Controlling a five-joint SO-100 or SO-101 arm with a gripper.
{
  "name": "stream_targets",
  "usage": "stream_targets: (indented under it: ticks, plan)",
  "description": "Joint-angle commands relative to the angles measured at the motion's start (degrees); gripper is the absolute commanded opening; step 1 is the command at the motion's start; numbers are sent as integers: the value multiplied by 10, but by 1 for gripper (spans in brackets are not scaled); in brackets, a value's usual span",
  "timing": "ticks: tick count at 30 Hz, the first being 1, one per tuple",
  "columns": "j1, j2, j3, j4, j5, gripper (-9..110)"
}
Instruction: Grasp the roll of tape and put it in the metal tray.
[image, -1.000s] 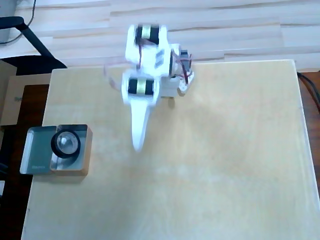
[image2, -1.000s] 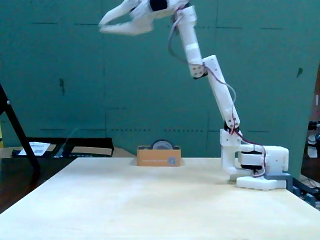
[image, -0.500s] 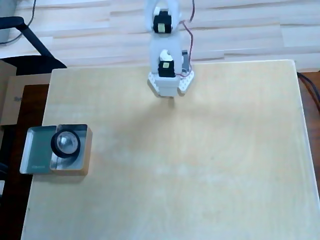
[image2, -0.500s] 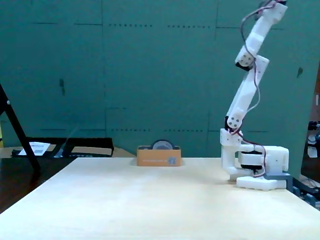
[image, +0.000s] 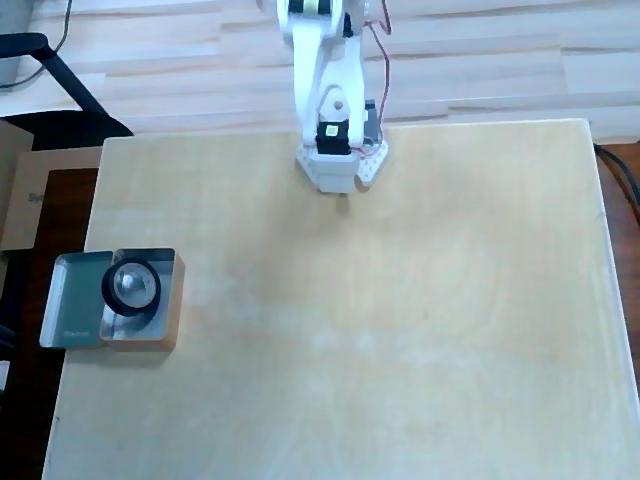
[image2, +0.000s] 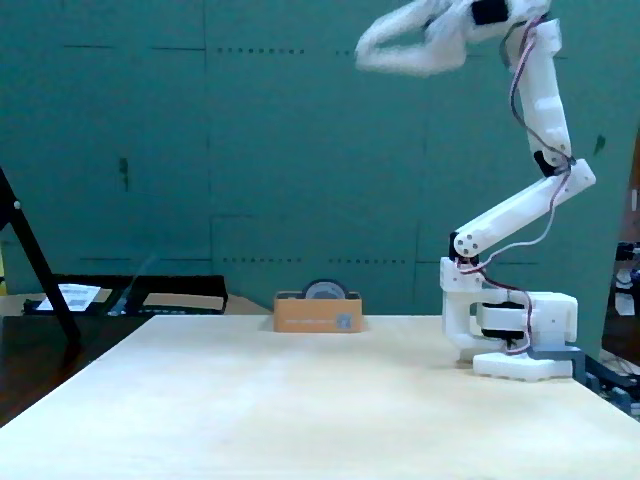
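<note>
Since half a second ago the white plastic arm (image2: 520, 210) has folded at its elbow and swung its gripper (image2: 375, 55) forward, high above the pale, smooth wooden table (image: 400, 330). Motion blur smears the gripper in the fixed view, so I cannot tell whether the jaws are spread or pressed together, though they seem to carry nothing. Far below them, the roll of tape (image: 131, 286), a black ring, lies inside the right compartment of the metal tray (image: 75, 310), an orange-brown box with a dull green left part at the table's left edge in the overhead view.
</note>
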Motion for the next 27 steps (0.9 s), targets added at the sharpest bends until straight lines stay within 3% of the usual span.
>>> stream_targets:
  ticks: [1, 6, 11, 27]
  plan:
    - [-2, 57, 272, -17, 40, 0]
    - [-2, 146, 547, -177, 62, 0]
    - [-2, 215, 717, -277, 56, 0]
    - [3, 374, 930, -297, 20, 0]
